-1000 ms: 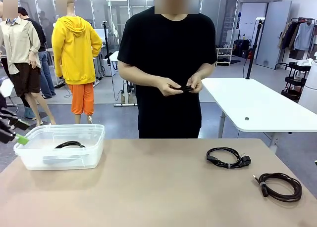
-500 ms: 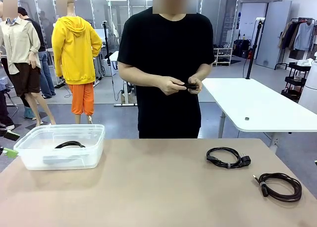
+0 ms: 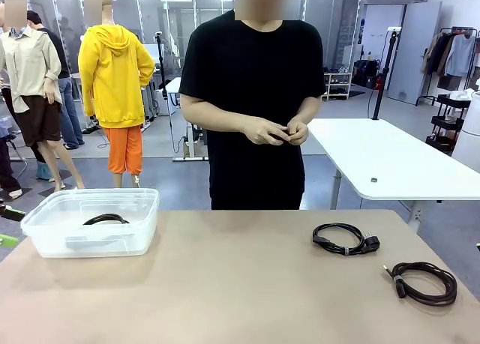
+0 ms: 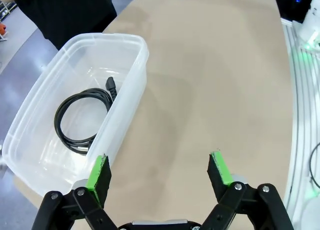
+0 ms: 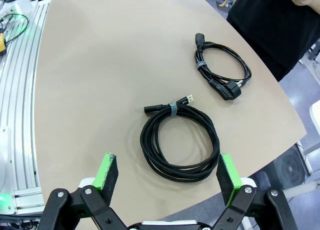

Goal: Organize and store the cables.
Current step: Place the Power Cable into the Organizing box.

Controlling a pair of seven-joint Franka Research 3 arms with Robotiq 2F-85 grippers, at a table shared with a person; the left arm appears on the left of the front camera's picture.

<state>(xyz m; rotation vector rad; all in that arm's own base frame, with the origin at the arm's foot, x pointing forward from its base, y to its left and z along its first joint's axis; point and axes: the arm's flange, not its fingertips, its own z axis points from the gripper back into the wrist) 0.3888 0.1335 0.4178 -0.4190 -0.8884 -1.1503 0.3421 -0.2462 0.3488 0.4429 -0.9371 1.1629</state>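
**Tan table (image 3: 225, 299), cables part sorted**

At the left, the left gripper (image 4: 159, 162) hangs with fingers spread wide and empty, just beside a clear bin (image 3: 52, 243). One coiled cable (image 3: 105, 219) lies inside the bin. Across the table, a person's hands (image 3: 274, 129) meet at the waist. To the right lie a plug-ended cable (image 3: 367, 244) and, nearer, a tied cable (image 3: 400, 286), set apart. The right gripper (image 5: 166, 165) hovers over the tied cable, fingers wide, gripping nothing.

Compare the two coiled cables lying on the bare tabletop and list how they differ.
The far cable ends in a chunky angled plug; the near cable in slim straight connectors. The far cable is a loose coil of few turns; the near cable a thicker bundle. Both are black, banded in grey, lying flat.
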